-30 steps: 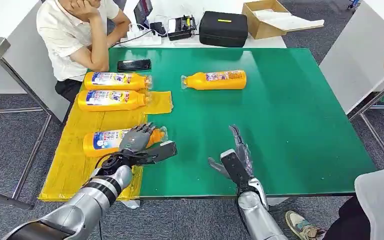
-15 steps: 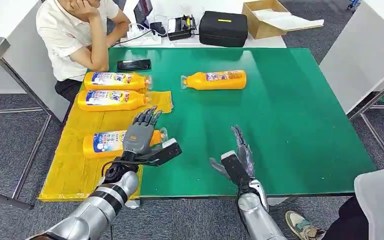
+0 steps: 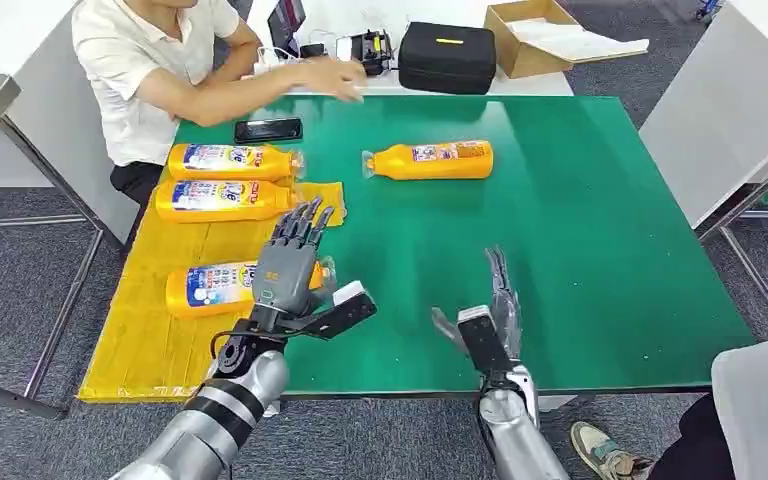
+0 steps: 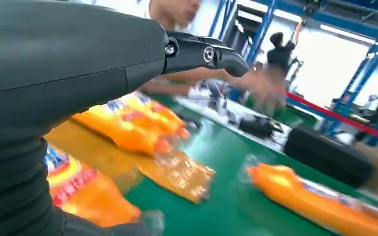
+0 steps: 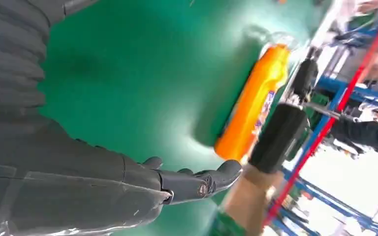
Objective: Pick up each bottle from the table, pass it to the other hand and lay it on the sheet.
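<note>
The left hand [image 3: 288, 262] hovers with fingers spread and straight, holding nothing, above the cap end of the nearest bottle [image 3: 212, 285]. The right hand [image 3: 492, 312] is raised beside it, fingers apart and empty, over bare green. That nearest bottle lies on its side on the yellow sheet [image 3: 145, 330], which covers the left end of the green surface [image 3: 600, 230]. Beyond it on the sheet lie two more orange bottles [image 3: 222, 200], side by side [image 3: 232, 160]. A fourth bottle [image 3: 430, 160] lies off the sheet, out on the green, its cap end close to the sheet's far corner. Just past the sheet a black phone [image 3: 268, 130] rests on the surface, and a seated person [image 3: 150, 80] reaches an arm across. Behind the surface sit a black case [image 3: 447, 57] and an open cardboard box [image 3: 525, 35]. Grey carpet [image 3: 20, 290] surrounds everything.
</note>
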Available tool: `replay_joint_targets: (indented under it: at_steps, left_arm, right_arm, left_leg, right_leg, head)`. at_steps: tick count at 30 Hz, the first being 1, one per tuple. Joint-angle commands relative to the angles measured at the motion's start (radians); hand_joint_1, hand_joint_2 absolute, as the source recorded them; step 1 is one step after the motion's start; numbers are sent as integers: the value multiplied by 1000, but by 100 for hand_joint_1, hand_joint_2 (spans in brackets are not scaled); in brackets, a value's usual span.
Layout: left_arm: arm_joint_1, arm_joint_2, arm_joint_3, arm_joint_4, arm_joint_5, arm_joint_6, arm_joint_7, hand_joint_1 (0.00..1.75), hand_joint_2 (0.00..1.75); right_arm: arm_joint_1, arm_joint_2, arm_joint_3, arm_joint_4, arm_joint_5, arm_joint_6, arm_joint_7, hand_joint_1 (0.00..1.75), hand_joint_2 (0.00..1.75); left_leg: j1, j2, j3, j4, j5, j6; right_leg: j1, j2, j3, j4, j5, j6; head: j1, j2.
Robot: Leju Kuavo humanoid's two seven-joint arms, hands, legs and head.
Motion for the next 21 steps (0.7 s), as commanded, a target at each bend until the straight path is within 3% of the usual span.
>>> replay_joint_targets:
  at_steps: [1, 3, 4, 7, 8, 10, 14, 18, 21]
  left_arm:
    - [161, -2, -18, -280, 418, -87, -199, 0, 175]
    - [199, -3, -51, -327, 510, -96, -207, 0, 175]
    - [219, 1, -75, -355, 558, -95, -221, 0, 175]
    - [279, 11, -106, -436, 669, -64, -231, 0, 175]
    - [306, 21, -104, -472, 764, -63, -229, 0, 175]
    - [344, 30, -94, -513, 830, 5, -245, 0, 175]
    - [374, 57, -125, -535, 794, 89, -275, 0, 175]
    - [409, 66, -137, -556, 761, 130, -304, 0, 175]
    - [456, 77, -128, -586, 741, 136, -298, 0, 175]
  right_arm:
    - [96, 44, -105, -169, -239, 202, -11, 0, 175]
    - [130, 48, -93, -224, -280, 229, 3, 0, 175]
    - [146, 43, -78, -254, -265, 206, 5, 0, 0]
    - [182, 35, -41, -329, -208, 102, 71, 0, 0]
    - [194, 41, -30, -356, -76, -68, 106, 0, 175]
    - [195, -12, 16, -362, 151, -249, 109, 0, 175]
    - [184, -76, -2, -330, 365, -402, 160, 0, 175]
    - [173, -89, -139, -290, 754, -441, 263, 0, 175]
    - [159, -115, -135, -217, 800, -441, 291, 0, 175]
  left_leg:
    - [0, 2, 4, 0, -3, 0]
    - [1, 4, 9, 2, -6, 0]
    - [1, 3, 10, 2, -7, 0]
    - [0, 1, 3, 0, -3, 0]
    - [0, 2, 5, 1, -4, 0]
    - [0, 4, 4, 0, -4, 0]
    - [0, 4, 6, 0, -5, 0]
    - [0, 1, 3, -1, -2, 0]
    - [0, 2, 5, -1, -4, 0]
  right_leg:
    - [1, 1, 4, 0, -2, -3]
    - [2, 2, 9, 1, -5, -6]
    - [2, 0, 10, 1, -6, -7]
    - [0, -1, 3, 0, -3, -3]
    - [1, 0, 5, 0, -4, -4]
    - [0, 2, 3, 0, -3, -3]
    - [1, 2, 5, -1, -3, -5]
    - [1, -1, 3, -2, -2, -3]
    - [1, 0, 5, -3, -2, -4]
  head:
    - [0, 0]
    - [0, 0]
    - [0, 0]
    - [0, 0]
    - [0, 0]
    - [0, 0]
    - [0, 0]
    - [0, 0]
    - [0, 0]
